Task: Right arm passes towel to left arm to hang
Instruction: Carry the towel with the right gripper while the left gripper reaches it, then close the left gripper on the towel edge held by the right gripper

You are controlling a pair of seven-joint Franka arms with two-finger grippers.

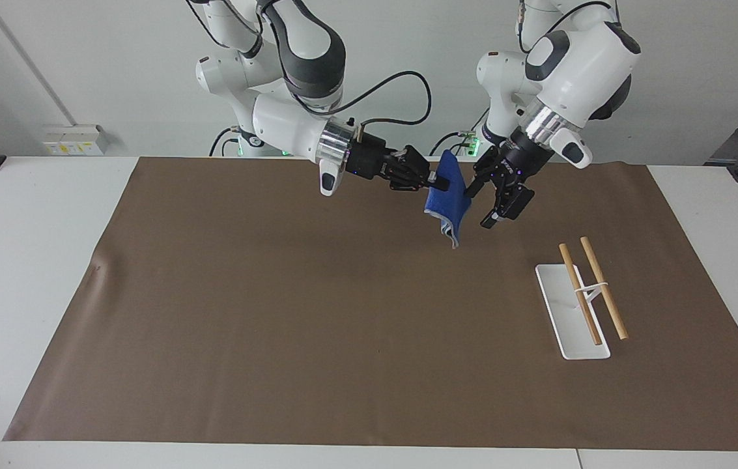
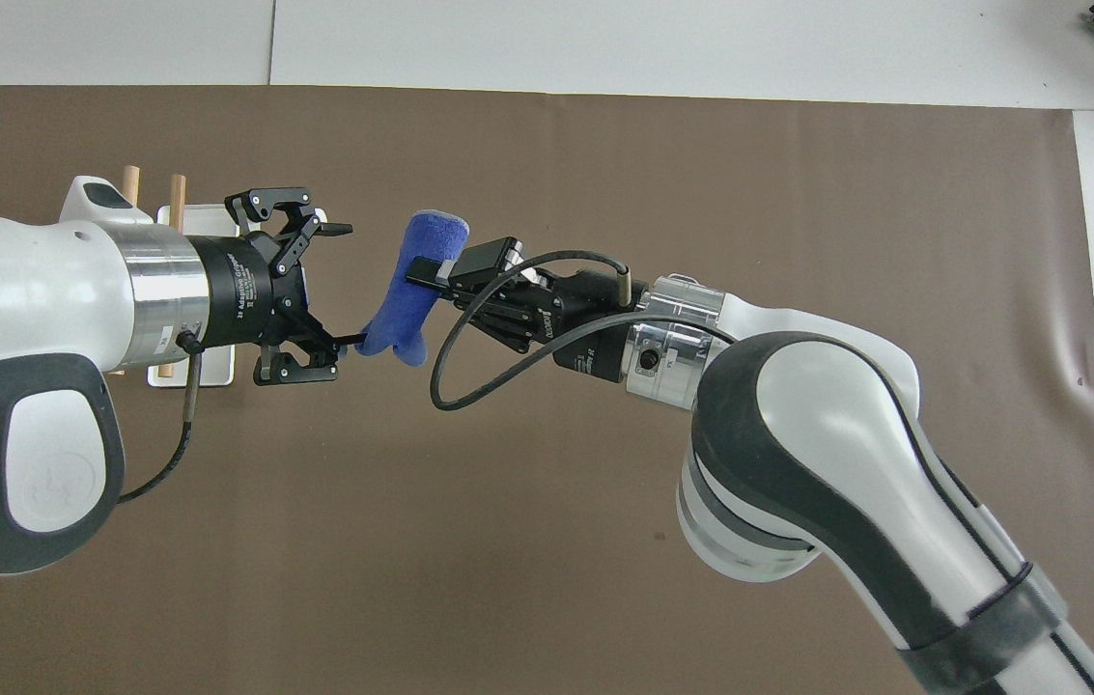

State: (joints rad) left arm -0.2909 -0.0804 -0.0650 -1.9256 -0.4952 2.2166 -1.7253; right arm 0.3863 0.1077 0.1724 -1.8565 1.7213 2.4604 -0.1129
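One towel (image 1: 448,193) pinched by right gripper (image 1: 436,182), left gripper (image 1: 482,205) fingers spread beside it, two rods (image 1: 593,290)

Towel (image 1: 448,195) hung in the air over the bench (image 1: 30,260), held in the right gripper (image 1: 437,182), with the left gripper (image 1: 481,198) just beside it, jaws spread. Tray (image 1: 554,306) with two rods (image 1: 593,286) lay toward the left arm's end, farther from the robots.
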